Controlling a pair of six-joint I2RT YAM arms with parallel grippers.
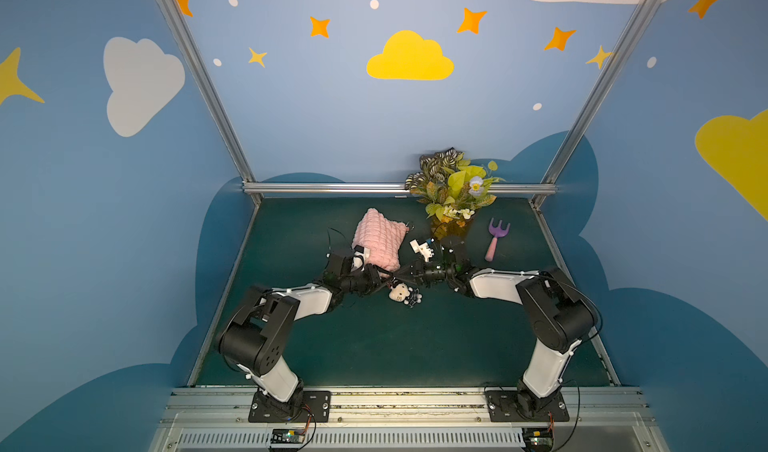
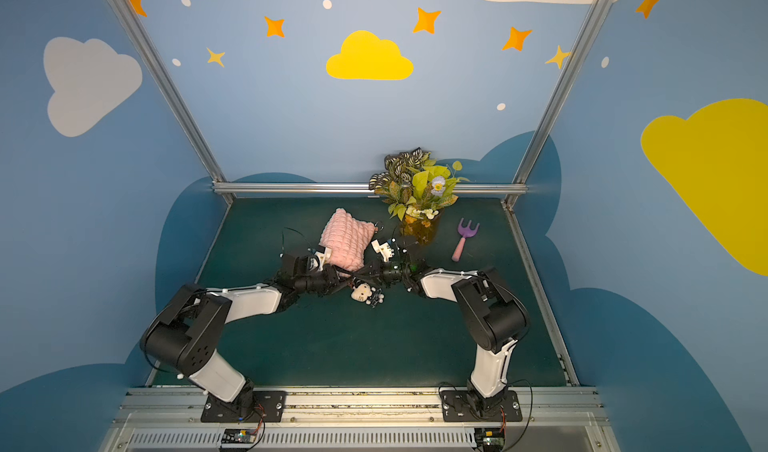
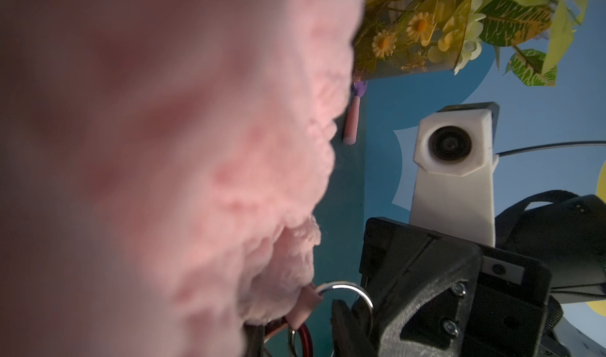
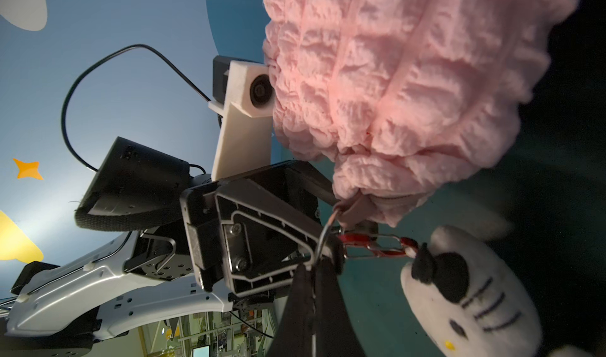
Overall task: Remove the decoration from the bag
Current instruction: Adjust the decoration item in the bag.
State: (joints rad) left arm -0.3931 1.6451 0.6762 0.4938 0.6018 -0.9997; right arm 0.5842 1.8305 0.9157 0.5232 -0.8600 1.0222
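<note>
Potted plant (image 1: pixel 453 188), toy rake (image 1: pixel 495 238) (purple)

Robot lab cell, aluminium frame (image 1: pixel 332 188), cloud-painted walls (image 1: pixel 291 109)

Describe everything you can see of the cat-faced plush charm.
The decoration is a small white plush cat head with a black bow, black whiskers and a yellow nose, above a black-and-white dress. It lies on the green tabletop, just in front of the near corner of the bag. Its red-and-metal clasp is hooked to the bag's metal ring.
</note>
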